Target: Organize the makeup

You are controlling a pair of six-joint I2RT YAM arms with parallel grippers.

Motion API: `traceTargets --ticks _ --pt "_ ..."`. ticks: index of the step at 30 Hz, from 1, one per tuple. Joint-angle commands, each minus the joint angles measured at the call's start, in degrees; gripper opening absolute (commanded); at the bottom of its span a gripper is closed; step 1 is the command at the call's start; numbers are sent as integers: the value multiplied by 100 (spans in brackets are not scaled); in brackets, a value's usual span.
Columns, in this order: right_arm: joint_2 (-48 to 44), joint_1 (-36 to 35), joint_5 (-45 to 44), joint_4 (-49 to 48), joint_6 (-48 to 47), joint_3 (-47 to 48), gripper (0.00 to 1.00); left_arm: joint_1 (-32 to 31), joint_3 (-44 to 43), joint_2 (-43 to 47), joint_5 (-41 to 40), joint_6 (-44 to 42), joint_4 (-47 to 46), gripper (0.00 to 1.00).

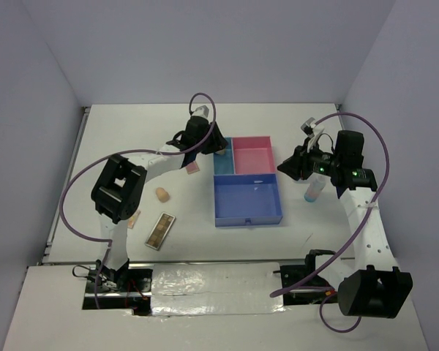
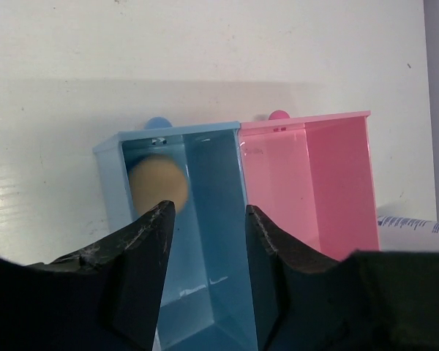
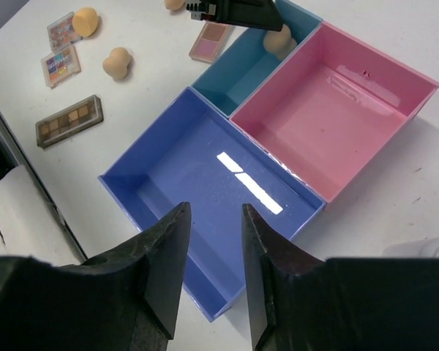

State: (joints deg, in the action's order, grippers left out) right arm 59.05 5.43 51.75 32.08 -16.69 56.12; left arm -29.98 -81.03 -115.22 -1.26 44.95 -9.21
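Left wrist view: sponge (image 2: 158, 183) lay in light-blue compartment (image 2: 179, 132), centre-left.
Left claw (image 2: 208, 212) and right claw (image 3: 215, 217) gaped, empty; left claw could snag that compartment, dragging the tray (image 2: 307, 120).

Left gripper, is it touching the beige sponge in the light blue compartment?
Cannot tell. In the left wrist view the blurred beige sponge is partly covered by the open left gripper, so neither a gap nor contact shows.
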Motion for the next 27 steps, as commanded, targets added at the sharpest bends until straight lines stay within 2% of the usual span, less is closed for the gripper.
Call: traceTargets --ticks 1,3,4,6,7,9,11,14,15,17,18,20,23,25,27 --pt "-95 -25 204 -35 -150 74 42 -17 -185 78 -41 -162 -37 55" --pt "-78 -33 292 53 -343 145 44 -17 -176 279 -50 -232 -28 48" --pt "-60 -42 449 192 -457 171 44 -8 -150 368 -50 -267 -2 38" --pt "-34 -42 669 377 -938 250 45 -8 -123 691 -94 -442 86 24" --pt "-7 -60 870 596 -1116 277 47 -8 -62 824 -129 -521 217 13" --pt "36 -200 960 877 -1536 338 53 1 139 1253 -243 -741 402 6" --pt "54 -462 847 967 -1671 373 55 44 394 1797 -383 -874 613 6" --pt "54 -902 521 853 -1601 330 59 123 1114 2623 -585 -856 798 15" --pt "63 -982 451 749 -1549 312 61 141 1490 2827 -656 -839 850 30" --pt "133 -1192 293 651 -1382 277 63 203 1861 3476 -901 -707 1139 48" --pt "186 -1263 249 616 -1346 286 64 211 2176 3680 -1007 -594 1254 62" --pt "343 -1456 38 581 -1267 321 65 255 2599 4232 -1287 -426 1683 75" --pt "607 -1641 -321 502 -1057 426 65 326 3013 4735 -1622 83 2438 75" --pt "809 -1800 -576 362 -803 531 63 413 3276 4920 -1807 540 3035 51" --pt "941 -1948 -762 291 -582 628 61 510 3436 5026 -1869 908 3311 44"
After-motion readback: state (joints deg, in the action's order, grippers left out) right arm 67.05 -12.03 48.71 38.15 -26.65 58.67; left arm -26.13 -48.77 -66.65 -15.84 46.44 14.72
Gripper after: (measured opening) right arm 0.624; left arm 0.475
